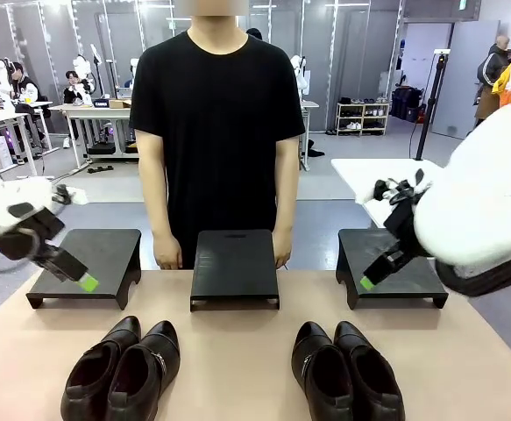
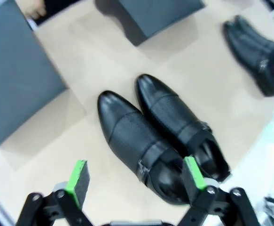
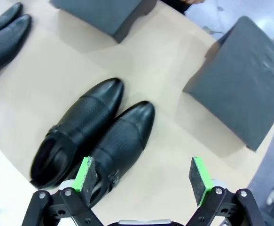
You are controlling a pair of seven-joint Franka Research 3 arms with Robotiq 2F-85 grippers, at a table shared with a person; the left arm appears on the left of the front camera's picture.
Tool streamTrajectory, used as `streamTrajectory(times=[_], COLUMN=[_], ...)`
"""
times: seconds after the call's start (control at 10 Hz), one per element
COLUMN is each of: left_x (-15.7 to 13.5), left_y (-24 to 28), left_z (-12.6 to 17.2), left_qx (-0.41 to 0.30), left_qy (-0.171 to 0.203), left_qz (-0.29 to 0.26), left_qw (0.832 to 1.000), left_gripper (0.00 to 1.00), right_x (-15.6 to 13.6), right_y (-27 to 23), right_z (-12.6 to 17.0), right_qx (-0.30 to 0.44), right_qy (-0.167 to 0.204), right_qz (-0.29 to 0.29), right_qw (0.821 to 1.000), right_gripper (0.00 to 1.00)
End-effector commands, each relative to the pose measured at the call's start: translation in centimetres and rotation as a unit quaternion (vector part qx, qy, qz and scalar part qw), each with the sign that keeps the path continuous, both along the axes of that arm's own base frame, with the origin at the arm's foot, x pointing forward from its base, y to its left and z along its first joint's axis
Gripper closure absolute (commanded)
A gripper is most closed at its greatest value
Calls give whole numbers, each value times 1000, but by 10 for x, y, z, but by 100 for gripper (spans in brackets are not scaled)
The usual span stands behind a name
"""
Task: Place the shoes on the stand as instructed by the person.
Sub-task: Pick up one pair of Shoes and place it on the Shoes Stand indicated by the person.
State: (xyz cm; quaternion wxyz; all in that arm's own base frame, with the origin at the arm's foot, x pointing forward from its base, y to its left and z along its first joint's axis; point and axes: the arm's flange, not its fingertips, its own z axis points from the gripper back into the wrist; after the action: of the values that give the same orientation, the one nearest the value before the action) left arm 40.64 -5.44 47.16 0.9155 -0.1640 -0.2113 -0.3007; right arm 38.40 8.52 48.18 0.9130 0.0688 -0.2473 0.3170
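**A:** Start at the left. How does the tool sit against the shoes?

**B:** The left tool (image 1: pixel 85 280) hangs over the worktop, by the heels of the left pair (image 1: pixel 122 370) and apart from it. Its wrist camera looks down on that pair. One heel falls between the two green pads in the picture, the other beyond the right pad, and the toes point away. A metal buckle shows on the nearer shoe's strap. The pads stand wide apart with nothing gripped.

**A:** And the pair itself?

**B:** The two shoes lie side by side, touching, on the tan worktop (image 1: pixel 237 351) just in front of the left stand. In the front view the bottom edge cuts off their heels.

**A:** The middle?

**B:** The middle stand (image 1: pixel 234 263) sits there, with the person (image 1: pixel 216 123) close behind it. The person's hands (image 1: pixel 168 256) hang at its far corners, the one on the right partly hidden by the stand.

**A:** The right side?

**B:** The right pair (image 1: pixel 347 375) lies on the worktop, in front of the gap between the middle stand and the right stand (image 1: pixel 417 279). The right tool (image 1: pixel 368 281) hangs over the worktop, by the heels of the pair and not touching it. Seen from its wrist, one heel lies under one pad and bare worktop lies under the other. It is released too, with the pads wide apart.

**A:** Anything hard to read?

**B:** In the front view each tool shows one green pad, and I cannot make out the second finger. The right pair's heels are also cut off. A strap crosses each of those shoes, but I cannot tell whether the small bright piece on it is a buckle.
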Motion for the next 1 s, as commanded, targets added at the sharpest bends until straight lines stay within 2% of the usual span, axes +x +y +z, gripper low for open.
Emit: streamTrajectory(times=[0.0, 0.1, 0.2, 0.3, 0.4, 0.6, 0.9], left_x=[-3, -9, -17, -21, -25, -32, -45], left_y=[44, 68, 92, 104, 123, 148, 185], left_z=[9, 6, 1, -4, -12, -20, -31], left_qx=[-78, -122, -188, -218, -263, -339, -429], left_qy=[49, 62, 71, 70, 72, 70, 71], left_qz=[-24, -37, -64, -80, -71, -70, -55], left_qw=[995, 990, 978, 970, 959, 935, 899], left_gripper=[0, 0, 0, 0, 0, 0, 0], right_x=[-6, -9, -9, -8, -9, -11, -16], right_y=[-48, -74, -104, -121, -144, -177, -215], right_z=[13, 11, 3, -5, -16, -30, -45], right_qx=[88, 131, 187, 227, 280, 373, 451], right_qy=[61, 86, 119, 142, 171, 199, 215], right_qz=[16, 11, 2, 8, 24, 37, 46], right_qw=[994, 988, 975, 963, 944, 905, 865], right_gripper=[0, 0, 0, 0, 0, 0, 0])
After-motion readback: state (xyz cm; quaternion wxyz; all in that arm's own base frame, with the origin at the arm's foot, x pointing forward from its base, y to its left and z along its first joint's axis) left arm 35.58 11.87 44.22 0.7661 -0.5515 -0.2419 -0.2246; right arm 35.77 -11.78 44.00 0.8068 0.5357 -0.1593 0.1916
